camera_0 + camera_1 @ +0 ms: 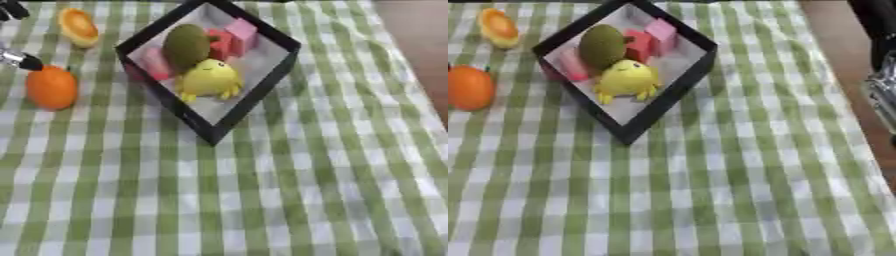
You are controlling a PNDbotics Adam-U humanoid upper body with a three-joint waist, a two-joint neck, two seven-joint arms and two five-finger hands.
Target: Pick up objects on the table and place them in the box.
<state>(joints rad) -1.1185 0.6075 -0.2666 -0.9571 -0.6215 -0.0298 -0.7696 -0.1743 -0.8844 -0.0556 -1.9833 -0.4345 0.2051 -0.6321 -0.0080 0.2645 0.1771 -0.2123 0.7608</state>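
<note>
Box (262, 82) sits at about 12 o'clock on the bench, black walls, pale floor, turned corner-on like a diamond. Already inside: a green-brown round fruit (187, 46), a yellow toy (210, 80) with small legs, a red block (220, 44), a pink block (242, 31) and a pink piece (156, 63) along the 9 o'clock wall. Still out on the cloth: an orange (52, 88) at 9 o'clock of the box, well apart from it, and an orange-yellow piece (78, 26), looks like a cut half fruit, at 10 o'clock near the far edge. Left robot hand (17, 59) shows only as a silver-and-black bit at the left border, just above the orange, with another dark bit in the top corner; cannot tell if its fingers are wide, narrow or holding anything, and contact with the orange is unclear. Right arm: dark and silver parts at 3 o'clock in the right eye view, the robot hand itself not seen. Step in hand, as a guess: the orange pick, with most of the task done and two things left. Next move calls for closing round the orange, lifting clear of the near box wall, then dropping into the free floor at the box's 6 o'clock corner; round fruit may roll. Bench (262, 200) is covered by a green-and-white check cloth, slightly wrinkled; brown floor (833, 30) shows at 2 o'clock.
</note>
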